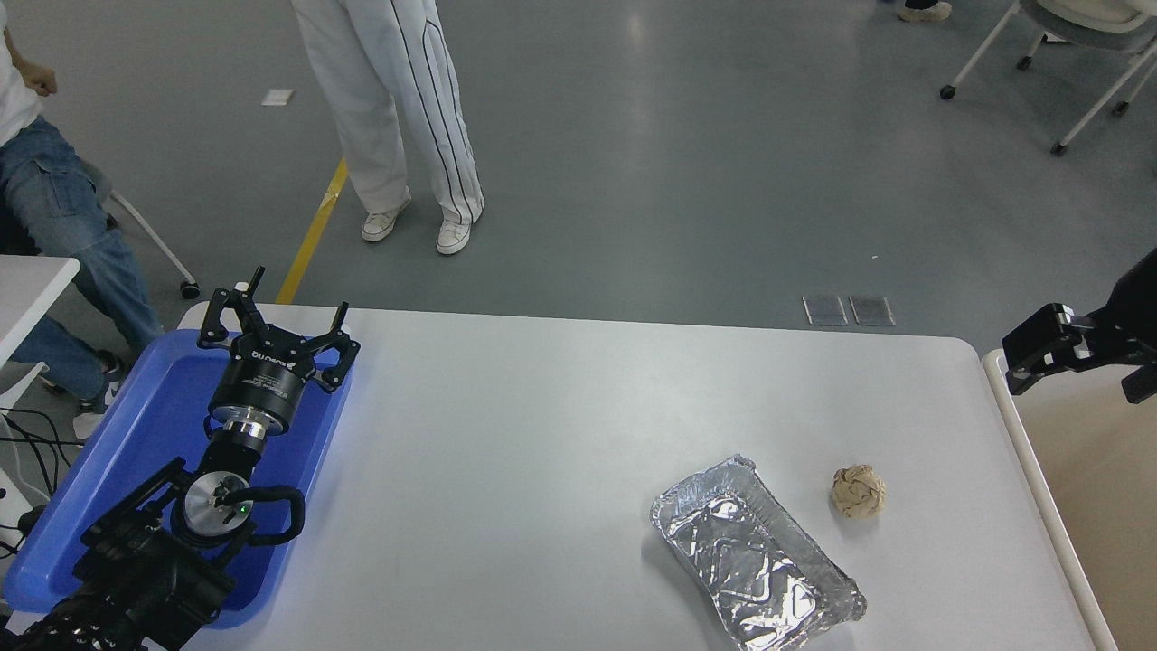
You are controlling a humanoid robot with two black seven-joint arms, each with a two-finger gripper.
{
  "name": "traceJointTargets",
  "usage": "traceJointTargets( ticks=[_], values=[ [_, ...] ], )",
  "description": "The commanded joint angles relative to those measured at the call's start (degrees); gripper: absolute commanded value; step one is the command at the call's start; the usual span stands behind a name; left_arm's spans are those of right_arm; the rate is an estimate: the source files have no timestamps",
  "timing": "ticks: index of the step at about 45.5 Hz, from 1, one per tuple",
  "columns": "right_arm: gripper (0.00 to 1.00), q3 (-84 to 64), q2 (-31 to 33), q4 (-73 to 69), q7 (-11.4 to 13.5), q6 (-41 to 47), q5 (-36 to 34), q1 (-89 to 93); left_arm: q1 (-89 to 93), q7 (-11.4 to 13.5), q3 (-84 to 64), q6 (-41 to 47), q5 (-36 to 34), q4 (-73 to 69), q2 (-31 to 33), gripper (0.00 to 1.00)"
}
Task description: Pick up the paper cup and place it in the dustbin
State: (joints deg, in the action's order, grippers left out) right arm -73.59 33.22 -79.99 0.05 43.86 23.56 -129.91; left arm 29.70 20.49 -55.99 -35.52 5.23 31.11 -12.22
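The paper cup is nowhere in view. The dustbin (1103, 506), cream-beige with a thick pale rim, stands against the table's right end and is cut off by the picture's edge. My right gripper (1047, 349) comes in from the right edge above the dustbin's far corner, level with the table's end; only part of it shows and nothing is visible in it. My left gripper (278, 309) is parked at the lower left, open and empty, over the blue tray (136, 425).
A crumpled tan paper ball (858, 491) and an empty foil tray (755, 553) lie on the white table (542, 434) at the front right. One person stands beyond the far edge (398, 117); another sits at the upper left (54, 199).
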Motion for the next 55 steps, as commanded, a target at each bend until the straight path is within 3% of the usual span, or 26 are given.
traceJointTargets(
  ticks=[1, 21, 55],
  values=[
    [1.00, 6.70, -3.07, 0.10, -0.22, 1.14, -1.76, -2.37, 0.00, -0.02, 0.01, 0.01, -0.04, 0.00, 0.00, 1.00],
    [1.00, 3.63, -6.85, 0.19, -0.13, 1.14, -8.52, -2.37, 0.00, -0.02, 0.01, -0.08, -0.04, 0.00, 0.00, 1.00],
    [1.00, -1.99, -7.55, 0.72, -0.05, 1.14, -7.21, -3.77, -0.08, -0.02, 0.01, 0.01, -0.04, 0.00, 0.00, 1.00]
  ],
)
